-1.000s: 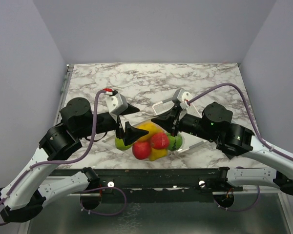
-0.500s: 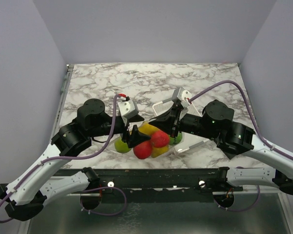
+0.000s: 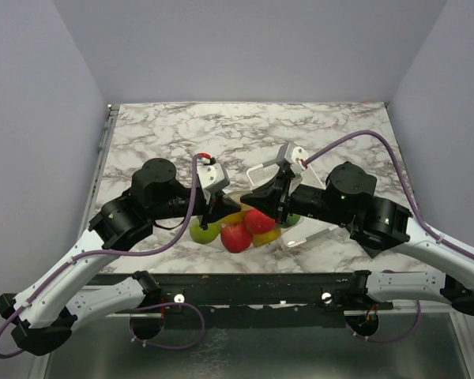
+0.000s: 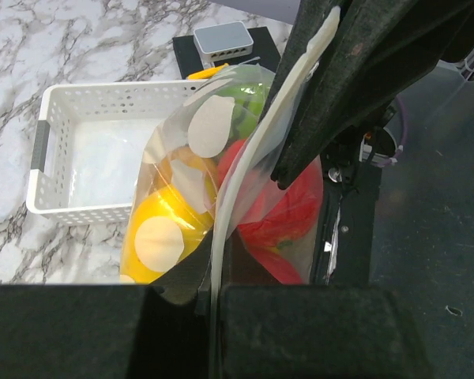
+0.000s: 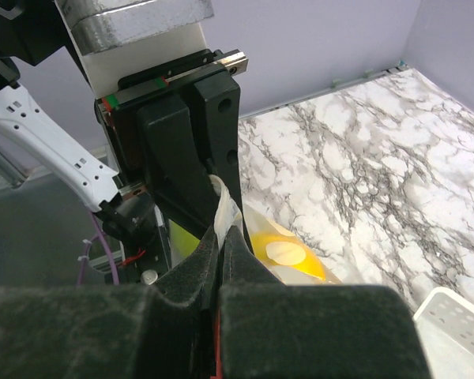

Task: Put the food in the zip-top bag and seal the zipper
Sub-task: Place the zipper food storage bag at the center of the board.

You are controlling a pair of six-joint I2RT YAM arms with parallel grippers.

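The zip-top bag (image 3: 241,227) hangs between my two grippers above the table's front edge. The food is inside it: red (image 4: 296,201), yellow (image 4: 154,241) and green (image 4: 249,99) toy fruits. The zipper (image 4: 241,185) is a pale strip running along the bag's top edge. My left gripper (image 4: 214,294) is shut on that strip at one end. My right gripper (image 5: 220,235) is shut on the same zipper (image 5: 226,207) close by, almost touching the left gripper's fingers (image 5: 191,138). From above, the left gripper (image 3: 220,207) and right gripper (image 3: 254,202) meet over the fruits.
A white slotted basket (image 4: 57,126) stands on the marble table behind the bag, partly under the right arm (image 3: 355,201). Its rim (image 3: 257,169) shows from above. The table's front edge (image 3: 245,275) lies just below the hanging bag.
My left gripper has moved right to the bag's top edge and shut on the zipper. The right gripper kept its hold, and the bag shifted slightly.
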